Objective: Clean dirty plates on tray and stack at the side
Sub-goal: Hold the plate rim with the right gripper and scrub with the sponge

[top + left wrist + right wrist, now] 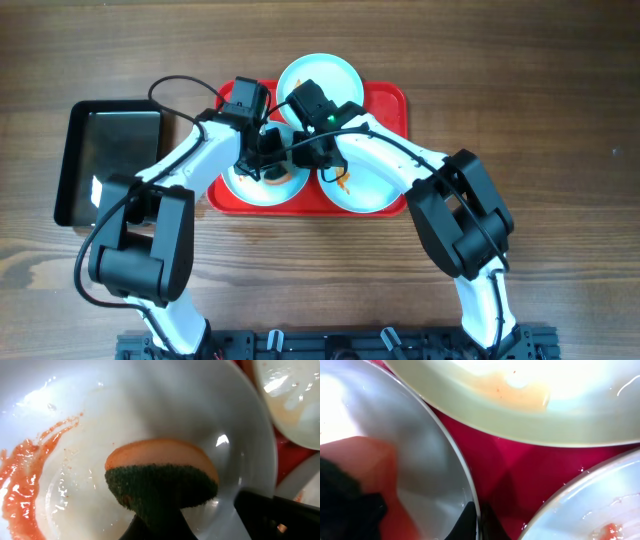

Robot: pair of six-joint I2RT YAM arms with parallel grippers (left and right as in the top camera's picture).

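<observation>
Left wrist: left jaws clench the sponge (162, 477), right jaws pinch the plate (435, 455) by its rim; sweep left of your jaws through the smear (20, 482), pressing flat.

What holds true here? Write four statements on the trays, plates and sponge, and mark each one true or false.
1. The red tray carries two plates. False: it carries three, the far plate, the near-right plate and the near-left plate.
2. The left hand holds a sponge on the near-left plate. True.
3. The black tray holds stacked plates. False: no plate lies on it.
4. Orange sauce smears the near-left plate. True.
</observation>
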